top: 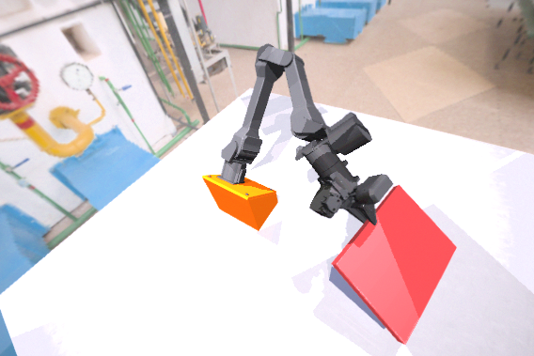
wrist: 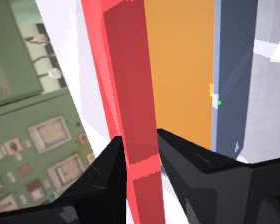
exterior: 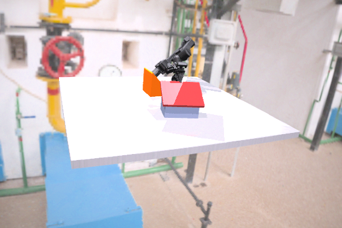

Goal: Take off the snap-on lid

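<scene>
Pinching red lid (top: 400,261) (exterior: 183,94) (wrist: 133,75) at far edge, gripper (top: 371,222) (exterior: 177,80) (wrist: 139,139) closed on it. Lid tilted, far side up, over blue-gray box (top: 350,295) (exterior: 182,112) (wrist: 236,75). Box on white desk (top: 188,285) (exterior: 114,122), right of orange base (top: 254,211) (exterior: 151,88).

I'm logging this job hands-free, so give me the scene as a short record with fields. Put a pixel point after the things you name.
lid: red (top: 404,261) (exterior: 188,95) (wrist: 132,75), tilted, gripped edge raised, not laid on the table
box: blue-grey (top: 354,299) (exterior: 182,112) (wrist: 233,75), beneath the lid
end effector (top: 371,220) (exterior: 177,80) (wrist: 139,139): closed on the lid's edge
arm mount: orange block (top: 237,209) (exterior: 151,87), yellow on top
table: white (top: 141,285) (exterior: 105,128)
far-edge snap: cannot tell
</scene>
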`<state>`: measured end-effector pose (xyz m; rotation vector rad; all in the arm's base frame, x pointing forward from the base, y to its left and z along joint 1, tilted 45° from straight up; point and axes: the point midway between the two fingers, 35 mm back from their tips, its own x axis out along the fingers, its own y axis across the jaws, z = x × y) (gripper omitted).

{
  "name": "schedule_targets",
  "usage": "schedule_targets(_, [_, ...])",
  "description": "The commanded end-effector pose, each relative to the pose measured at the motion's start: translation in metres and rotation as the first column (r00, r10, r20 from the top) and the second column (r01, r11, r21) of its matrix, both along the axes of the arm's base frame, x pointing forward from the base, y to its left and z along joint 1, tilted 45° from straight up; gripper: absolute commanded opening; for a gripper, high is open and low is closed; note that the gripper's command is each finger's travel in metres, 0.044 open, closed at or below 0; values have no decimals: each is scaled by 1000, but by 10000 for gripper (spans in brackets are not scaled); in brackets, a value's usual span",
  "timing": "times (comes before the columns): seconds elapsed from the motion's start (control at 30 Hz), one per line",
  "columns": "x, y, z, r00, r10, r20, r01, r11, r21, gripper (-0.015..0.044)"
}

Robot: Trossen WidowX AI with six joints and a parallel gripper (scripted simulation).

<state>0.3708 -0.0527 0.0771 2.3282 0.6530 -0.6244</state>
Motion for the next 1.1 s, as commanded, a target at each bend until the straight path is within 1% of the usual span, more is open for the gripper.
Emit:
schedule_targets(0.0, [6, -8, 5, 1000, -4, 6, 4, 1000, -5, 0])
schedule_targets(1.07, [15, -40, 33, 1000, -4, 6, 4, 1000, -6, 0])
